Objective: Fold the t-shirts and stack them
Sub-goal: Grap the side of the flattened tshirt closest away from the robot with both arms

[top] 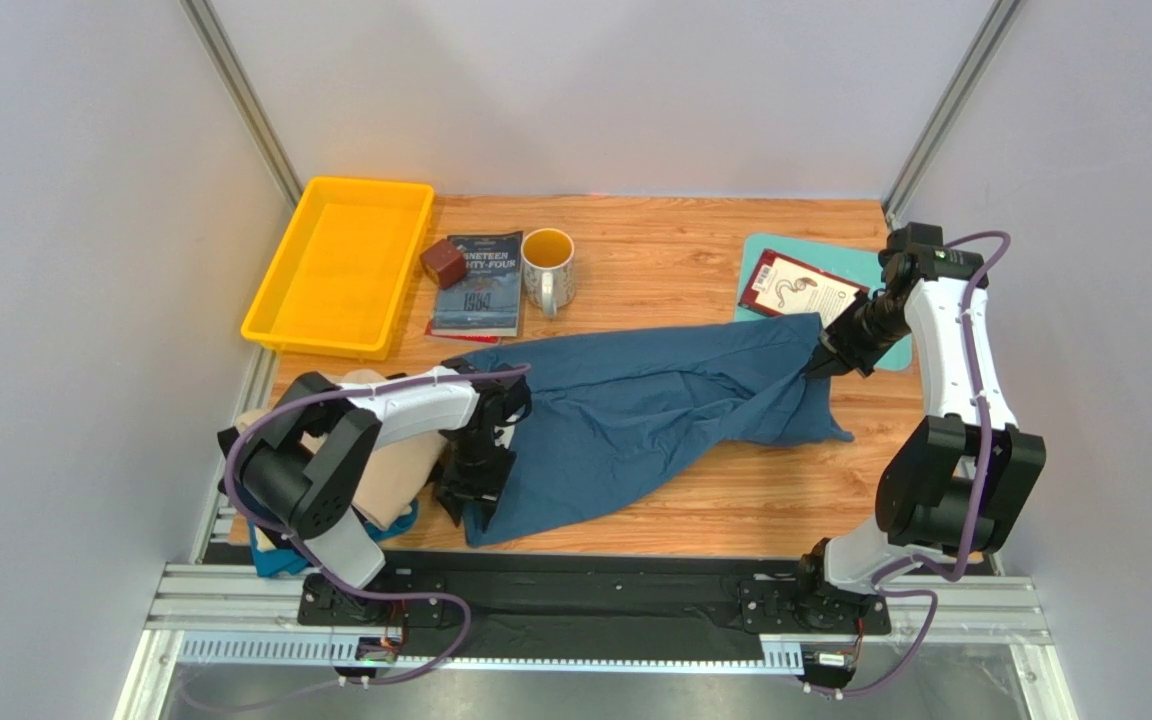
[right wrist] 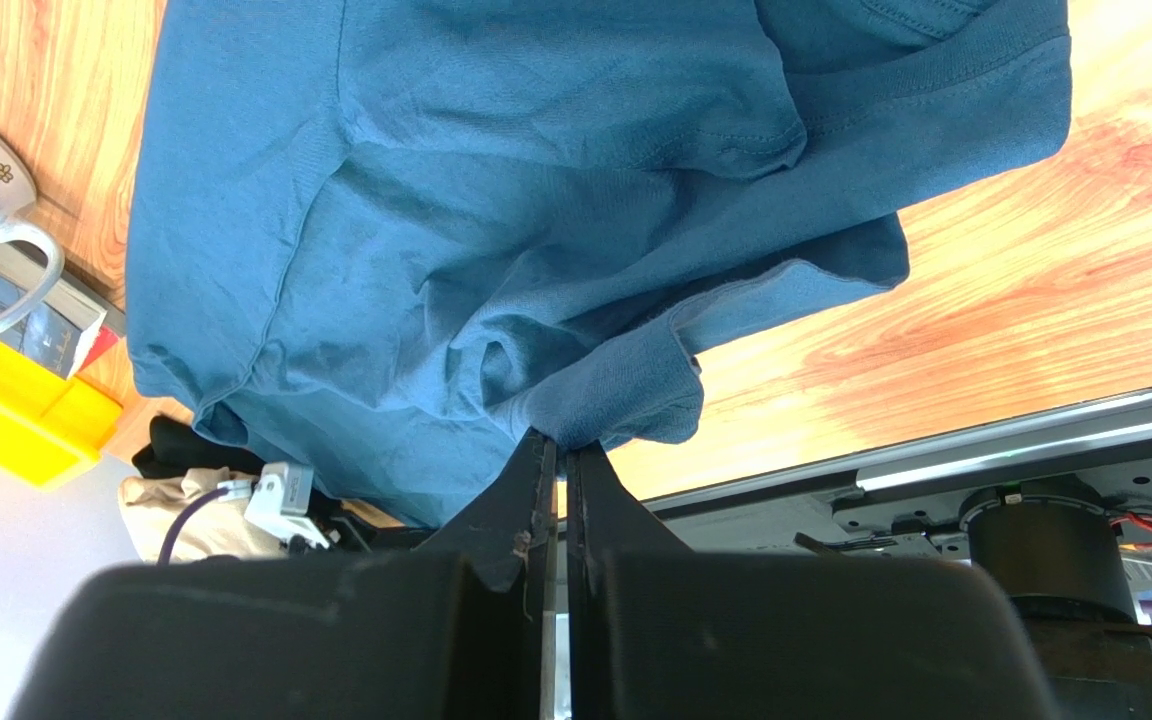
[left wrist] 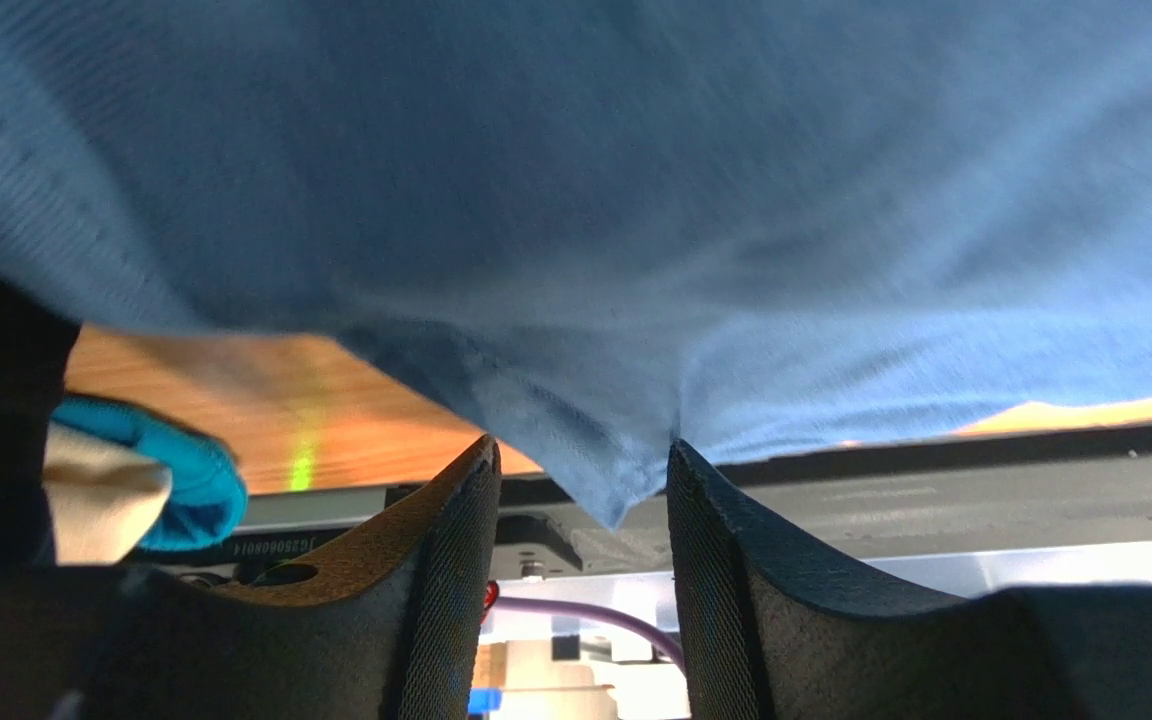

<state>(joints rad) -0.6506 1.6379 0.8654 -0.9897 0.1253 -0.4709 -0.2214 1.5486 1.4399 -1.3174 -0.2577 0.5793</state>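
Observation:
A large teal-blue t-shirt (top: pixel 642 405) lies stretched and rumpled across the middle of the table. My right gripper (top: pixel 823 357) is shut on a fold at the shirt's right end; in the right wrist view its jaws (right wrist: pixel 560 443) pinch the cloth tight. My left gripper (top: pixel 474 488) is at the shirt's near left corner. Its jaws (left wrist: pixel 582 458) stand open, and a point of the cloth (left wrist: pixel 620 480) hangs between the fingertips without being pinched. A beige t-shirt (top: pixel 387 480) and a bit of bright light blue cloth (top: pixel 279 563) lie bunched under the left arm.
A yellow tray (top: pixel 339 263) stands at the back left. Next to it are a brown cube (top: pixel 444 264), a dark book (top: pixel 480 282) and a flowered mug (top: pixel 548 267). A teal cutting board (top: pixel 760 258) with a red-and-white booklet (top: pixel 800 285) lies at the back right.

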